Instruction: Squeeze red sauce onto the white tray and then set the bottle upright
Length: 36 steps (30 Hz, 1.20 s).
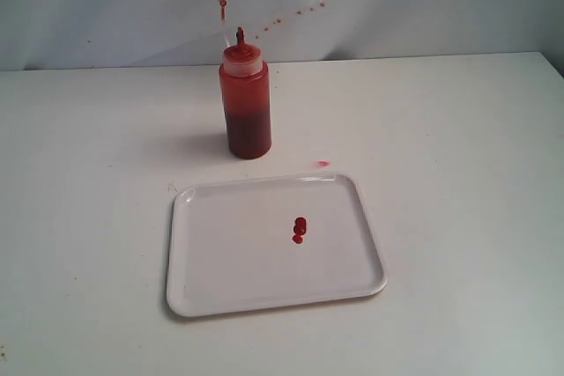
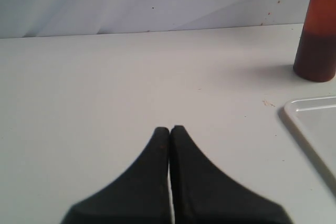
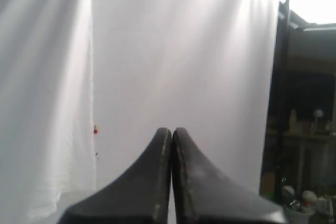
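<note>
The bottle [image 1: 245, 103] stands upright on the table behind the white tray [image 1: 220, 288], its whitish cap and red-stained nozzle pointing up. A small patch of red sauce [image 1: 300, 230] lies near the tray's middle. In the left wrist view the bottle [image 2: 317, 35] and a corner of the tray [image 2: 315, 116] show far off to one side of my left gripper [image 2: 170, 129], which is shut with nothing in it. My right gripper [image 3: 172, 130] is shut too, empty, and faces a white curtain. Neither gripper shows in the exterior view.
A small pinkish-red spot [image 1: 322, 164] marks the table just behind the tray. Red specks [image 1: 300, 11] dot the white wall behind the bottle. In the right wrist view a dark frame and cluttered shelves [image 3: 304, 145] stand beside the curtain.
</note>
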Tool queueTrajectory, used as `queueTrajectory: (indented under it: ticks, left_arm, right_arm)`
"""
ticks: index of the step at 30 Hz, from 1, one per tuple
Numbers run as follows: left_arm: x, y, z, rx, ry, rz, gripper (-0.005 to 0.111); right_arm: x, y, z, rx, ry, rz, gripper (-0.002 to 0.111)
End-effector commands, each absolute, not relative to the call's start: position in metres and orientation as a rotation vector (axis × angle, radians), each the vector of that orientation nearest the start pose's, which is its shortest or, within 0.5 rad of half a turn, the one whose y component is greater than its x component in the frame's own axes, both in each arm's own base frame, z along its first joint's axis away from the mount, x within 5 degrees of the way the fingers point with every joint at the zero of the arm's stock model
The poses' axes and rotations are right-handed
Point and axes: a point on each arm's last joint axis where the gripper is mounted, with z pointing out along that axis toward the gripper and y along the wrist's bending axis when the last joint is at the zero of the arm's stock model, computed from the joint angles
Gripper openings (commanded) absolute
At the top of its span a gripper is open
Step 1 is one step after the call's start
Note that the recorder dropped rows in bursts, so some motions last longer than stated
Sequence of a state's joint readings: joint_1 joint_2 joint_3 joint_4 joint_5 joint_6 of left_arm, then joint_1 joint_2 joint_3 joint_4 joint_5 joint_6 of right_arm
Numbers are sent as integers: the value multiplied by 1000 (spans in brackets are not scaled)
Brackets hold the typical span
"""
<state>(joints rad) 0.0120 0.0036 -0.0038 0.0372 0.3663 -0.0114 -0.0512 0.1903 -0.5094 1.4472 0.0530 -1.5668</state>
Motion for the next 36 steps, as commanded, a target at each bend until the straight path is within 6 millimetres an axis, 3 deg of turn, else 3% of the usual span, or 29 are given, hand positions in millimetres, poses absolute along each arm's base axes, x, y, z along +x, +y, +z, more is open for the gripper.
queueTrajectory:
  ticks: [1, 5, 8, 13, 21, 36]
  left_arm:
    - [53, 2, 181, 0, 1842, 30, 0]
    - [53, 2, 181, 0, 1842, 30, 0]
    - [53, 2, 181, 0, 1842, 30, 0]
    - [53, 2, 181, 0, 1842, 30, 0]
    - [53, 2, 181, 0, 1842, 30, 0]
    - [53, 2, 181, 0, 1842, 30, 0]
  right_arm:
    - [11, -2, 358, -34, 1079, -187, 0]
    - [18, -2, 339, -69, 1124, -230, 0]
    - [32, 0, 311, -164, 1237, -296, 0]
    - [48, -4, 268, -63, 1384, -192, 0]
    - [59, -5, 209, -59, 1562, -169, 0]
    - [53, -8, 182, -54, 1829, -165, 0]
